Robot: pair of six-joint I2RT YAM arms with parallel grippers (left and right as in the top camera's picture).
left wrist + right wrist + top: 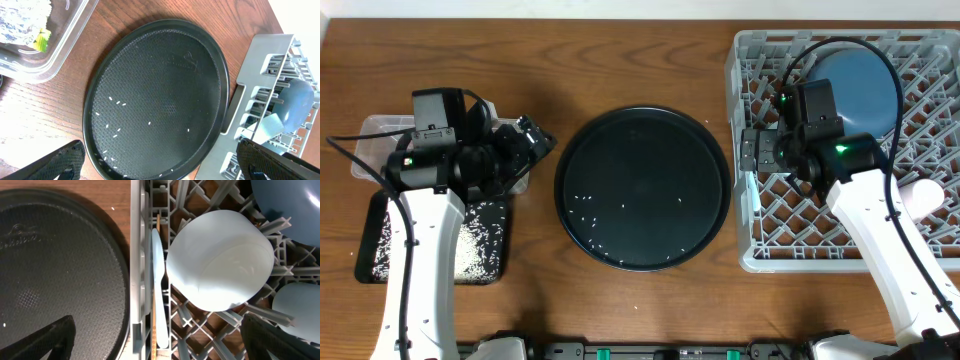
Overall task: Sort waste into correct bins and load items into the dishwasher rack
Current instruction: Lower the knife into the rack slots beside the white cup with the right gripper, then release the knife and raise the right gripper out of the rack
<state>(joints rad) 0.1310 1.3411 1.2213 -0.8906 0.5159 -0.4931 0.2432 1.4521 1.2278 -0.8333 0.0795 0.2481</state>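
Overhead top-down — wrist views close, both on round tray [165, 90] and rack [260, 62].

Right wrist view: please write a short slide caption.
Open right gripper over the grey rack, pale-blue bowl beside white spoon.

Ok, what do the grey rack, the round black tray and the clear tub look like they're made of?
Grey rack: moulded plastic by the look, matte, with a lattice floor and upright pegs.
Round black tray: probably plastic, with a dimpled matte base and a slightly shiny rim.
Clear tub: thin see-through plastic; the table shows through its wall.
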